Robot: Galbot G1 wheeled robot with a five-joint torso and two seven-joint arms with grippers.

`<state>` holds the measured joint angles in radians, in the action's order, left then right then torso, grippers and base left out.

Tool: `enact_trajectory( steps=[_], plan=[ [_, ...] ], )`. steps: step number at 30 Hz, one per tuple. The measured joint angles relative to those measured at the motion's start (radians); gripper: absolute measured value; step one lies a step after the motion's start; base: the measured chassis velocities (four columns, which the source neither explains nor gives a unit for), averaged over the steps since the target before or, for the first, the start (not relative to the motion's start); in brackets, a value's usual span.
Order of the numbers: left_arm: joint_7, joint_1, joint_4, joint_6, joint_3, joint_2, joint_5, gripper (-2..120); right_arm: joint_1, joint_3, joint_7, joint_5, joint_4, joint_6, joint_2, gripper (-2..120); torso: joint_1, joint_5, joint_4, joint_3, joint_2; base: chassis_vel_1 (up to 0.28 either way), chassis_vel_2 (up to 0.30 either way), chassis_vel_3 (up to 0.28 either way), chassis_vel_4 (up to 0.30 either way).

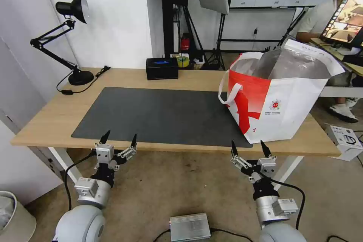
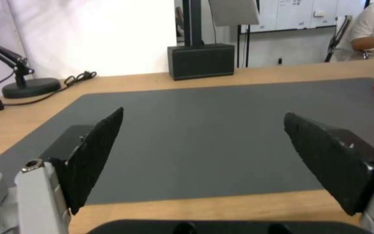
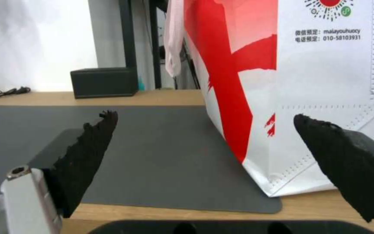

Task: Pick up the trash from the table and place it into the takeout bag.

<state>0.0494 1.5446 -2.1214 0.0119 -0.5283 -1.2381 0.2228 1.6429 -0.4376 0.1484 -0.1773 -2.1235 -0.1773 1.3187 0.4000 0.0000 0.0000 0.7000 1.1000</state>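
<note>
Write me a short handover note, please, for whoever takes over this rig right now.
Left end effector: open, holding nothing, at the table's near edge by the mat's left corner.
Right end effector: open, holding nothing, at the near edge in front of the takeout bag.
Bag stands upright and open on the table's right end.
No trash visible on the table; nothing visibly left to pick.

The right gripper (image 3: 204, 123) held its two black fingers (image 3: 87, 156) spread wide above the table (image 3: 174, 97). Between them lay the dark grey mat (image 3: 152, 156), on whose corner the takeout bag (image 3: 308, 84) stood. A black box (image 3: 104, 82) sat behind.
</note>
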Motion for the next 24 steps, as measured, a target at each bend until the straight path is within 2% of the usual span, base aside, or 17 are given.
enact_trajectory(
  steps=[24],
  plan=[
    [0.0,-0.005,0.018,-0.012,0.004,0.003,-0.016,100,0.0,0.0,0.0,0.0,0.0,0.0,0.0,100,0.0,0.0,0.0,0.0,0.0,0.0,0.0,0.0,0.0]
  ],
)
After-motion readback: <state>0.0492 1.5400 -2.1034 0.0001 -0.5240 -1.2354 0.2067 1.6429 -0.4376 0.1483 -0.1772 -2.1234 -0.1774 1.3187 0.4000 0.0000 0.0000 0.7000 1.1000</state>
